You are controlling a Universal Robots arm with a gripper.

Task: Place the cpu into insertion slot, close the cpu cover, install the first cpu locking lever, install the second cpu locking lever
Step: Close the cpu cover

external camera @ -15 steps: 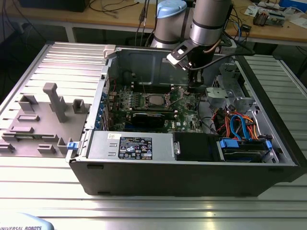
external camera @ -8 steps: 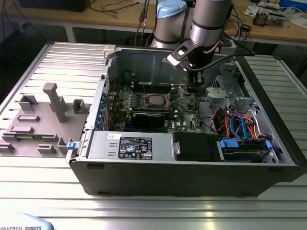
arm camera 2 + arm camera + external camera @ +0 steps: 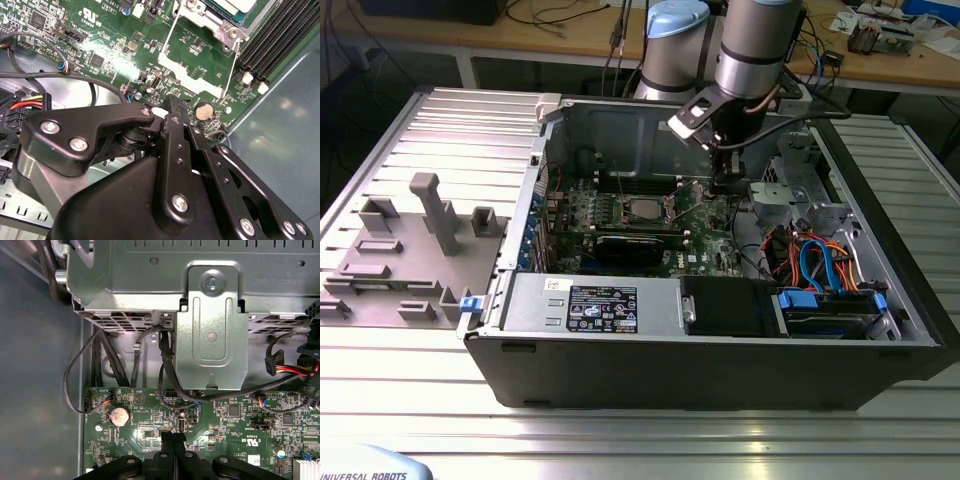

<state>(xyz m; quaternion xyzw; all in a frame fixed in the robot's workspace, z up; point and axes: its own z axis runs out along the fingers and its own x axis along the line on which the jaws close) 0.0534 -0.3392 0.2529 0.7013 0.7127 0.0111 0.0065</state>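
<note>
Cpu: the cpu (image 3: pixel 642 209) lies in the insertion slot (image 3: pixel 216 26) with its silver top up. Whether it sits fully flat is not clear.
Cover: the cpu cover (image 3: pixel 191 80) is swung open off the insertion slot, and green board shows through its window.
Hand: the hand (image 3: pixel 173 106) hangs low over the board with its fingers pressed together and nothing between them. Its tip is just past the cover's free edge, on the side away from the insertion slot.
Levers: thin wires run along the cover's sides. I cannot tell whether they are hooked or free.
Risk, slipping off: the cover's edge is thin and shiny, so narrow closed fingers can probably skid off it. The frame would then likely drop back instead of folding over the insertion slot.
Risk, board parts: the coin cell (image 3: pixel 204 110) and small connectors sit just beyond the free edge from the insertion slot. A slip or too low an approach could well jab them.
Risk, the chip: if the cpu is even slightly askew, pressing the cover down may force it against the insertion slot's contacts.
Risk, snagging: black cables (image 3: pixel 165 365) and a metal bracket (image 3: pixel 212 330) crowd the far side of the hand from the insertion slot, so a wide swing may catch them.
</note>
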